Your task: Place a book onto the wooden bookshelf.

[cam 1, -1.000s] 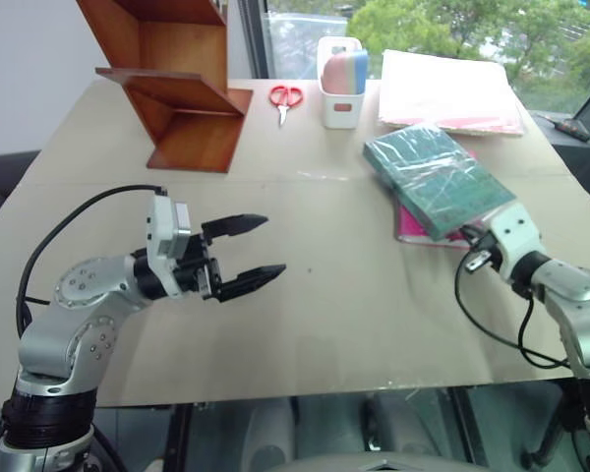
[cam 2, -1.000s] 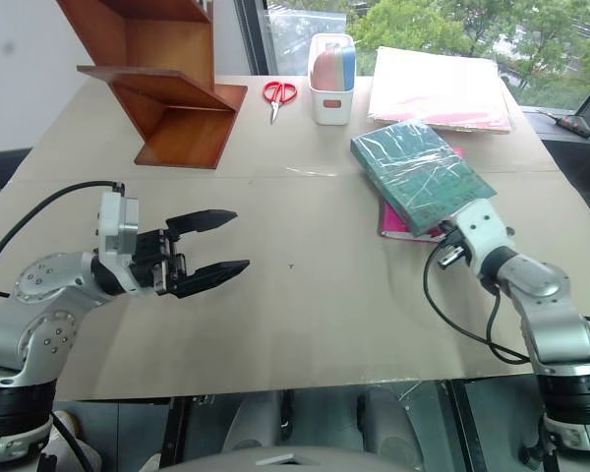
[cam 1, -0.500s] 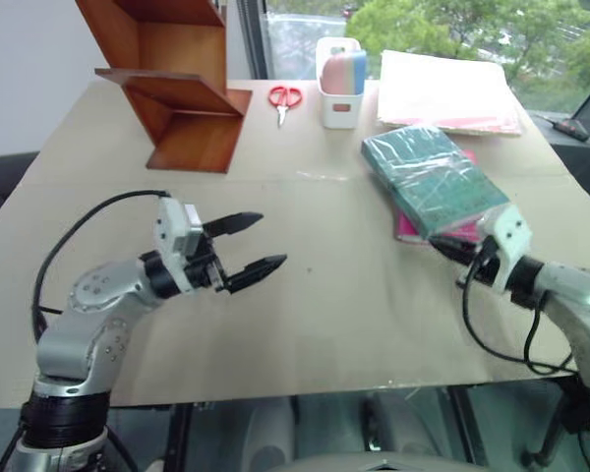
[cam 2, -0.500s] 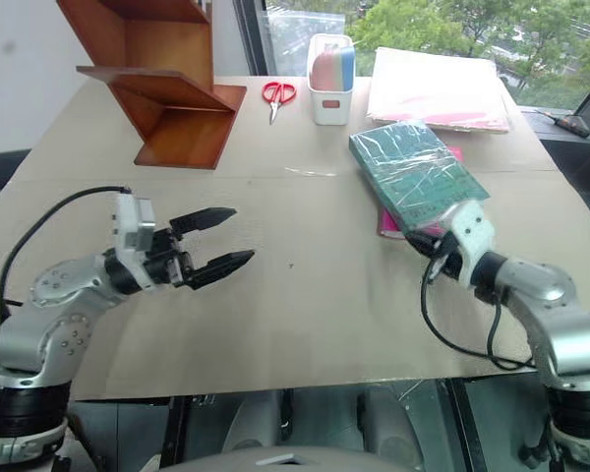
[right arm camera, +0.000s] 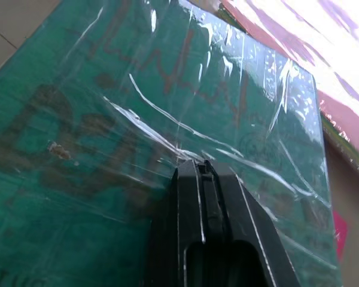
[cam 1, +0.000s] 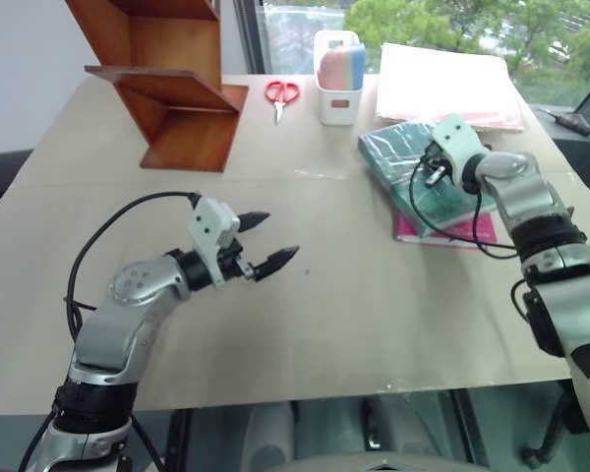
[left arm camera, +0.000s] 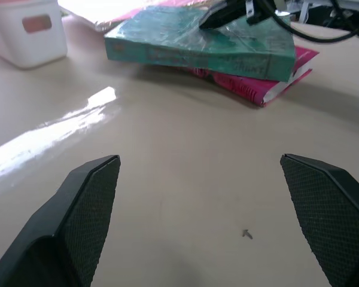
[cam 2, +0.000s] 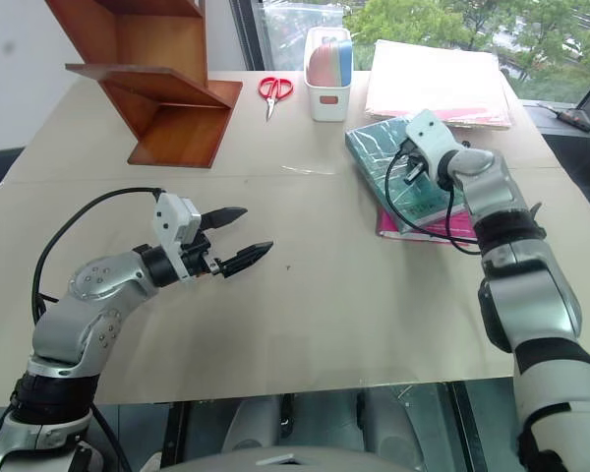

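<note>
Because the big thick green book (cam 1: 425, 175) in shiny crinkly plastic wrap, lying on a pink book (cam 1: 450, 231) far from the brown wooden bookshelf (cam 1: 172, 84), looks heavy and slippery, the shut right gripper (right arm camera: 203, 170) pressing its cover holds nothing, so the wide-open, empty left gripper (cam 1: 270, 241) should grab its long edge.

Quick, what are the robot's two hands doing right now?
Left gripper: open, holding nothing, above the table.
Right gripper: shut, holding nothing, fingertips over the book.
</note>
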